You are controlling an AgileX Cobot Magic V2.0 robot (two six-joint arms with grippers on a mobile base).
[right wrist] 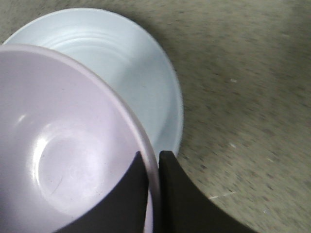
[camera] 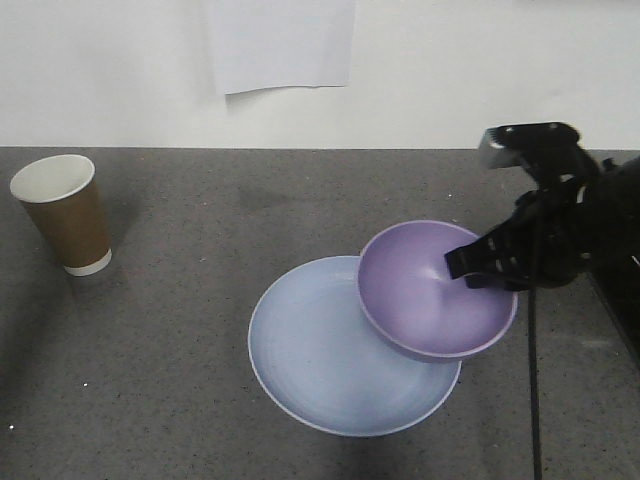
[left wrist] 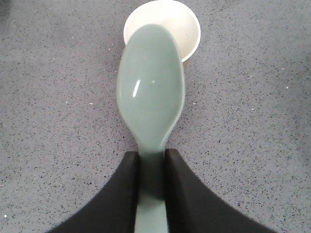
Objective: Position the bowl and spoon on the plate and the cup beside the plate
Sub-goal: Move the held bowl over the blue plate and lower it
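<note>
My right gripper [camera: 470, 268] [right wrist: 152, 156] is shut on the right rim of the lavender bowl [camera: 430, 290] [right wrist: 58, 145], one finger inside and one outside. The bowl hangs tilted over the right edge of the pale blue plate [camera: 330, 350] [right wrist: 121, 58]; whether it touches the plate I cannot tell. My left gripper [left wrist: 151, 158] is shut on the handle of the mint-green spoon [left wrist: 150, 92], which points forward above the table. Just past the spoon's tip stands the brown paper cup [left wrist: 187, 26] [camera: 62, 212], upright at the far left of the table.
The grey speckled table [camera: 180, 330] ends at a white wall with a sheet of paper [camera: 280, 40] hanging on it. The right arm's dark body [camera: 590, 220] and a cable [camera: 533, 400] occupy the right side.
</note>
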